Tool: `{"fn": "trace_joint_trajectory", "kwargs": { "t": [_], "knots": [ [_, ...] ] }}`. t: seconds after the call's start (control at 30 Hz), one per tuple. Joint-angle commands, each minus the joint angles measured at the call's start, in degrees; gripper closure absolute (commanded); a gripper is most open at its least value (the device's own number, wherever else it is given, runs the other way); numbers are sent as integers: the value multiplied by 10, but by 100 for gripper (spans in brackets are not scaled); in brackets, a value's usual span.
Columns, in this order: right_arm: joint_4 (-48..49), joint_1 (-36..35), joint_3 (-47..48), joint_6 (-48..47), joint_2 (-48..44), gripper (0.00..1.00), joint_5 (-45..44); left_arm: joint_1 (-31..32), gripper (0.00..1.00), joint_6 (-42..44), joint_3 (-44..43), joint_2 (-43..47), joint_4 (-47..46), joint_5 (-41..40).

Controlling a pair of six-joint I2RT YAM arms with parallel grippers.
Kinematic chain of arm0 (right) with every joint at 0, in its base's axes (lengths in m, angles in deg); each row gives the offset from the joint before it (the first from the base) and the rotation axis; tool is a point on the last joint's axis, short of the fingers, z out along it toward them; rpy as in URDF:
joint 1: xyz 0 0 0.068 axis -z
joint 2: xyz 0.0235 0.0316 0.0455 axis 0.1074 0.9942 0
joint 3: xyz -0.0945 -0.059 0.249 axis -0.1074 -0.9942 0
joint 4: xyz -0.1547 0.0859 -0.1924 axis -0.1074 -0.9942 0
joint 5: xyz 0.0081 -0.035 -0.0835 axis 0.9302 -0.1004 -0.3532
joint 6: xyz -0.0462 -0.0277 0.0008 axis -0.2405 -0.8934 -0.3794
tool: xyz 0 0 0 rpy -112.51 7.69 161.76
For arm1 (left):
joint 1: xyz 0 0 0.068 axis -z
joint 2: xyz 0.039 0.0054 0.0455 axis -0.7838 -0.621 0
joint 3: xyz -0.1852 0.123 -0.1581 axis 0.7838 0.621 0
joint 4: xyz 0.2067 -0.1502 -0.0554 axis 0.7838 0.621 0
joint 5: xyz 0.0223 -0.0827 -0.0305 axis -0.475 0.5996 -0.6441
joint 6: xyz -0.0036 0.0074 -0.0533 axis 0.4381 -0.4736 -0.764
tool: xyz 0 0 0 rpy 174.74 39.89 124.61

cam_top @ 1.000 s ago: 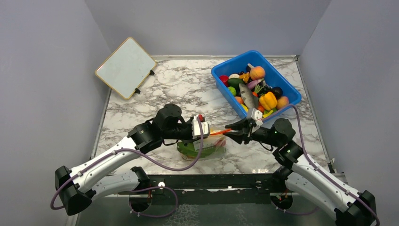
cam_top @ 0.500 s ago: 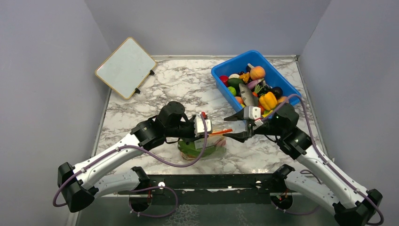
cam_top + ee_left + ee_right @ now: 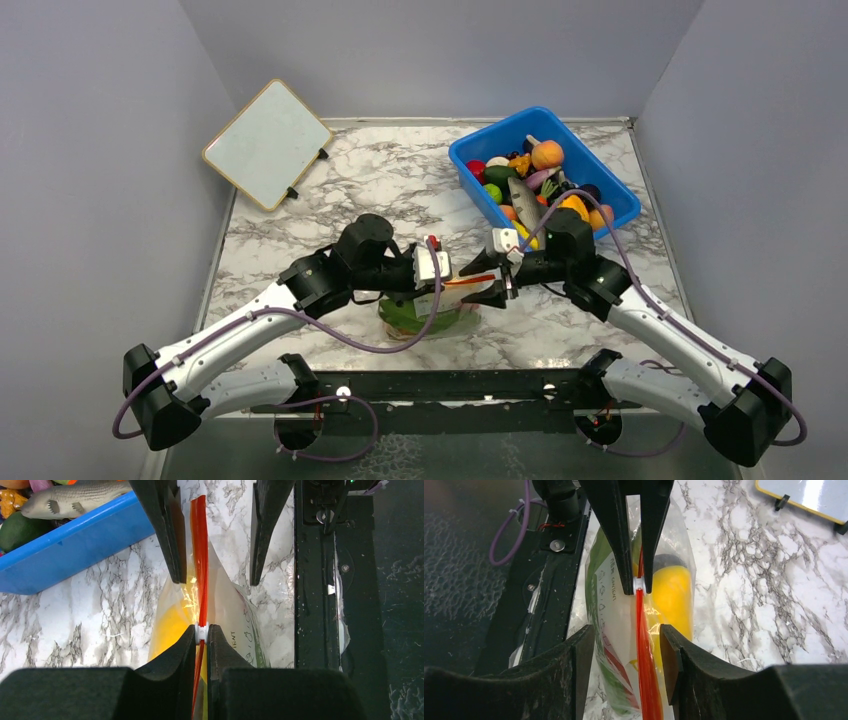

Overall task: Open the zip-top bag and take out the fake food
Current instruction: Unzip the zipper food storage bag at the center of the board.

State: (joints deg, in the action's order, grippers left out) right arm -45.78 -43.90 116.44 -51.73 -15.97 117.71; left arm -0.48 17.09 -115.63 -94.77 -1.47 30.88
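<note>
Item: zip-top bag (image 3: 430, 315), zip strip (image 3: 201, 580) lying left–right. I have my left gripper (image 3: 201, 630) clamped on the strip; my right gripper (image 3: 626, 630), fingers apart, straddles its right end.

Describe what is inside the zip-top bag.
Through the clear zip-top bag show a yellow piece and a green piece of fake food. Anything else is hidden by the red zip strip and left claw.

One zip-top bag (image 3: 430, 318), one blue bin (image 3: 463, 173) (contents too jumbled to count), one whiteboard (image 3: 268, 143), and two grasping parts: left end effector (image 3: 201, 630), right end effector (image 3: 626, 630).
</note>
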Motion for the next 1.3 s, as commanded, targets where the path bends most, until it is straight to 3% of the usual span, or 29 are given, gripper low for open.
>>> {"fn": "trace_joint_trajectory", "kwargs": {
  "t": [0.0, 0.33, 0.43, 1.27],
  "knots": [
    [19, -21, 20, -12, 24, 51, -38, 0, 100, -14, -22, -2, -5, 23],
    [106, -38, -24, 27, 1, 83, -109, 0, 100, -19, -12, 12, -9, 15],
    [118, -38, -41, 30, -26, 98, -129, 0, 100, -16, -7, 16, -10, 5],
    [108, -37, -147, 132, -203, 99, -610, 0, 100, -7, 1, 50, 6, -53]
  ]
}}
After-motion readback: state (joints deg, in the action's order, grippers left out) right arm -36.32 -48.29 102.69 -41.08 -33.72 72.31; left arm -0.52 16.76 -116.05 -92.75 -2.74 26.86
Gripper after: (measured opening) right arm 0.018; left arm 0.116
